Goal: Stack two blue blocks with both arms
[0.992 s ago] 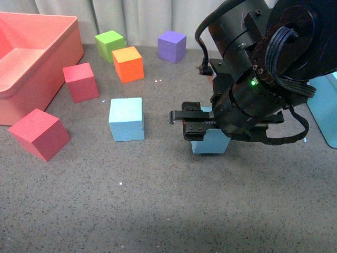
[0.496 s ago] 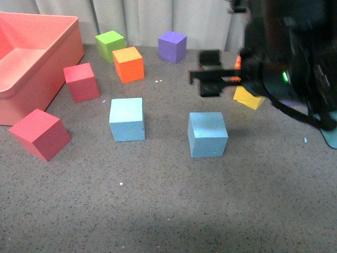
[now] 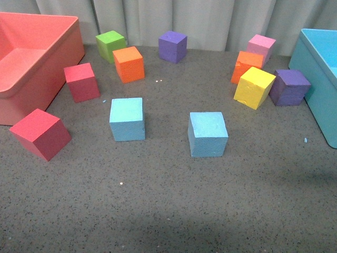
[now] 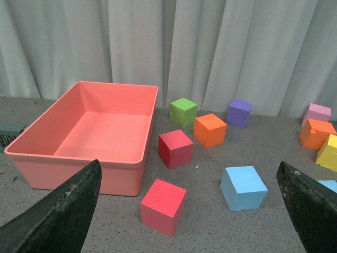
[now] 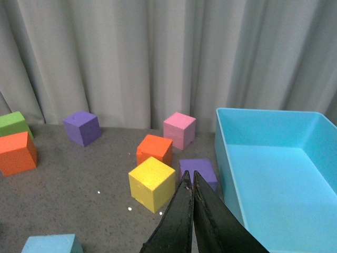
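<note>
Sitting apart on the grey counter point(image 3: 168, 211), the two blue blocks are both free and unstacked. The left blue block point(image 3: 127, 119) lies a little farther back than the right blue block point(image 3: 208, 134), with only bare counter between them. Neither arm shows in the front view. The left tool point(image 4: 188, 162) has its fingers spread wide and holds nothing; its camera sees the left blue block ahead on the counter. The right tool point(image 5: 192, 176) is pinched closed on nothing, and the right blue block shows at the near edge of its view. By my reading, each arm is nearer the block on its own side. Being cubes, the blocks have no long axis to align with. A red cube point(image 3: 39, 133) sits left of the pair and a yellow cube point(image 3: 254, 87) far right; neither blocks the path between them.
</note>
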You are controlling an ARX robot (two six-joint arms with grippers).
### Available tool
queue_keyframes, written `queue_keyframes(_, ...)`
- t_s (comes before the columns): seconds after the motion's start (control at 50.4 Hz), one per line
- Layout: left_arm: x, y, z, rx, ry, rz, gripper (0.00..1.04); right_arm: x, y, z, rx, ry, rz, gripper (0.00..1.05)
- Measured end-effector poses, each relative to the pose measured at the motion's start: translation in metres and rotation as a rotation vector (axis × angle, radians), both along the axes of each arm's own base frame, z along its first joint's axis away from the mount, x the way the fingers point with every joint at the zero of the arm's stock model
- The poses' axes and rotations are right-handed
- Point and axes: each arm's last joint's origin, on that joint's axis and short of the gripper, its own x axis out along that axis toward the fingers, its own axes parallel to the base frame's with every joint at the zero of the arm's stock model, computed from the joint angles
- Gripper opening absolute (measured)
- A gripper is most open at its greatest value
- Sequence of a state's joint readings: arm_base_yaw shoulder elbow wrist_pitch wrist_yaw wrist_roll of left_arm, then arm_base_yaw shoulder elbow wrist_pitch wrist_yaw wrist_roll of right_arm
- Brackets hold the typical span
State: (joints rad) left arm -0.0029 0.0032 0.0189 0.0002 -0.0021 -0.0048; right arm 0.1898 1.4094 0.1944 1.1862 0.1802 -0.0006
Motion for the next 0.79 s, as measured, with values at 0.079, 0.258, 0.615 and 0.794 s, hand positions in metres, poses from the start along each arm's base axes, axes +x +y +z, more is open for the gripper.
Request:
queue_keyframes(0.079,0.0,0.0,0.0,0.0,0.0,0.0,0.98,-0.009,-0.006,0.005,0.0,0.004,-0.006,0.01)
queue_keyframes(0.258,0.0,0.0,0.0,0.0,0.0,0.0,0.98,-0.034,-0.017,0.009,0.004,-0.011,-0.005,0.01)
queue_keyframes(0.615,0.0,0.0,0.0,0.0,0.0,0.0,0.98,-0.065,-0.035,0.01,0.006,-0.013,-0.01,0.01)
queue_keyframes(0.794,0.0,0.0,0.0,0.0,0.0,0.0,0.98,-0.074,-0.035,0.011,0.006,-0.018,-0.009,0.01)
